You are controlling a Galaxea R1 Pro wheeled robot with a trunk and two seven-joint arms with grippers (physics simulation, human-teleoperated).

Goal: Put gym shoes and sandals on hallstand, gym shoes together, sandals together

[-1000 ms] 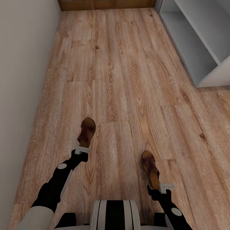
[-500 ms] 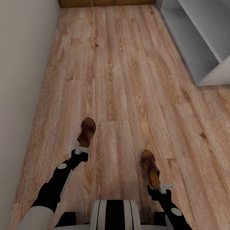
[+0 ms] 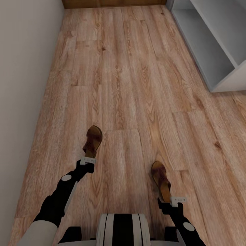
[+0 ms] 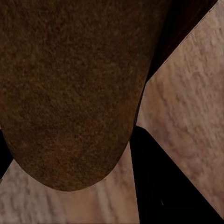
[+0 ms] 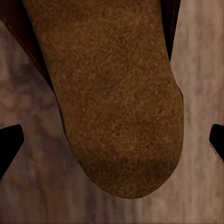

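Note:
Two brown sandals lie on the corridor floor. The left sandal lies just beyond my left gripper, which is at its heel. My right gripper sits at the heel of the right sandal. In the left wrist view the sandal's footbed is very close, with a dark finger beside it. The right wrist view has the other footbed between two widely spread fingertips, so that gripper is open. The hallstand stands at the far right. The gym shoes are out of view.
A pale wall runs along the left side of the corridor. A wooden door base closes the far end. Wood plank floor stretches between the sandals and the grey cabinet.
The head view shifted slightly a second ago as the camera moved. Both arms and both sandals stand as before.

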